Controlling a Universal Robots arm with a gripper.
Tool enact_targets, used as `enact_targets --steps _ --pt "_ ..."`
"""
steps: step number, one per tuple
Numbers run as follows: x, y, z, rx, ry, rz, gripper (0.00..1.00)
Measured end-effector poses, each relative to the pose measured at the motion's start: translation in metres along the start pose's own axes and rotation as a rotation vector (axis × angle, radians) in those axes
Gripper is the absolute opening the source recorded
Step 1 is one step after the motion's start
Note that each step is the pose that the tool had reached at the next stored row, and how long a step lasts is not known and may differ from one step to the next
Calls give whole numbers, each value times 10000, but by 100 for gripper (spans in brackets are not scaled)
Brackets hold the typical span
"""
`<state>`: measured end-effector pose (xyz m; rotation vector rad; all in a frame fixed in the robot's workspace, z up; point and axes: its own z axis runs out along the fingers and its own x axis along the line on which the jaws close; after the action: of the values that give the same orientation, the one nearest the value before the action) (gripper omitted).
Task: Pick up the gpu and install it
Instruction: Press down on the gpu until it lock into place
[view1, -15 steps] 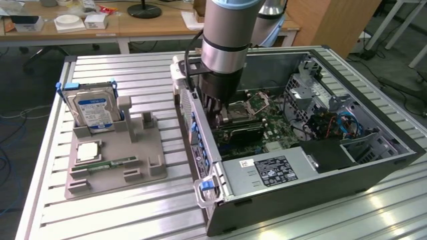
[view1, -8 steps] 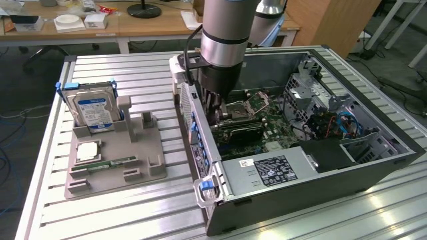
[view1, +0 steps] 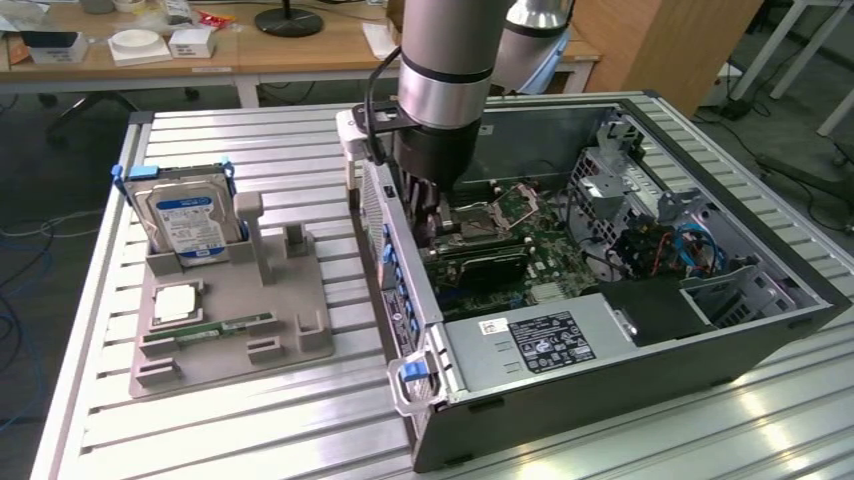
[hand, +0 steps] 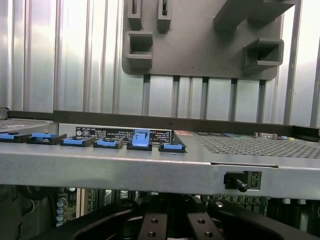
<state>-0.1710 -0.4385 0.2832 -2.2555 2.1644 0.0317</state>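
GPU card (view1: 481, 262) sits low inside the open computer case (view1: 747, 340), standing on edge on the green board near the case wall at the exterior view's left. The gripper (view1: 430, 215) reaches down into the case right above the card, with its fingers closed tight together. It holds nothing. On the metal table (view1: 267, 430) beside the case, a gray tray (view1: 227, 330) holds a silver hard drive (view1: 187, 215).

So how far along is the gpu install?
Pick-up looks done: the grey fixture tray has no gpu on it. In hand: the hand, shut, is down inside the open PC case, over the motherboard's card slots. Whether the card is seated cannot be seen.
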Motion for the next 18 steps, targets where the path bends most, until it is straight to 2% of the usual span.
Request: enact_targets --steps 18 --pt "33 31 -1 0 8 0 10"
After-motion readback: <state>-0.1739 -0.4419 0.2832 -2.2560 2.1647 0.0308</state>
